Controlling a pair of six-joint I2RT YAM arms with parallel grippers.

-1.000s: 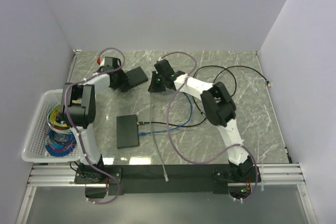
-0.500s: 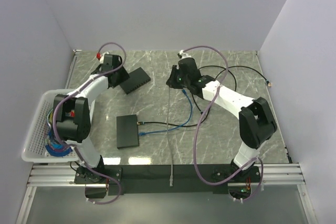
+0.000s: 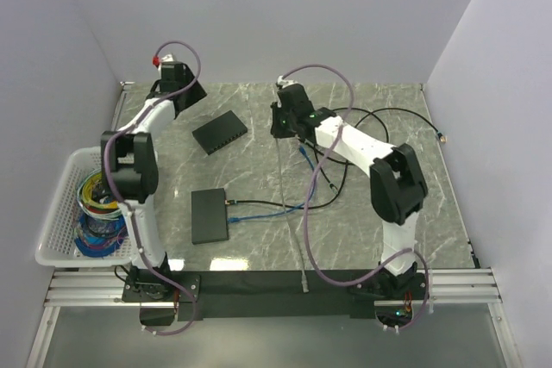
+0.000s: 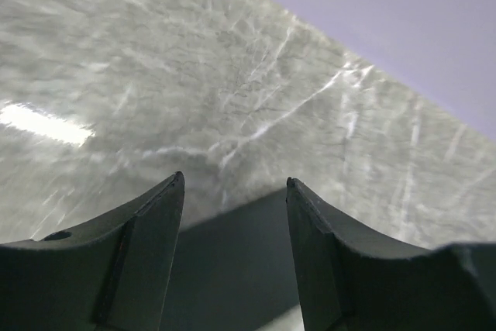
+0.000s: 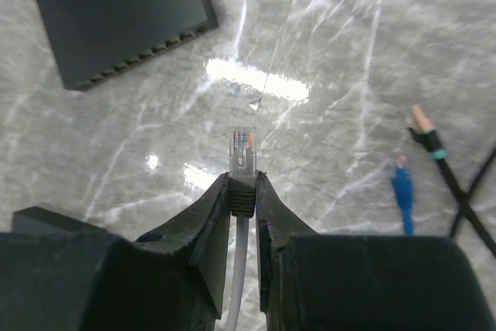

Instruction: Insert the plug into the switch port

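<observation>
Flat black switch (image 5: 124, 13): ports hard to resolve. Clear plug (image 5: 242, 147) on white cable, clamped in right gripper (image 5: 243, 184); left gripper (image 4: 233, 185) jaws apart, empty.

Switch (image 3: 219, 133) on table (image 3: 414, 178), left of plug (image 5: 242, 147)

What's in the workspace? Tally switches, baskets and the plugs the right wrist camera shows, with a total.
Black rectangular network switches: 2
White plastic mesh basket: 1
Cable plugs: 3 (clear plug, blue plug, orange-tipped plug)
Total: 6
</observation>
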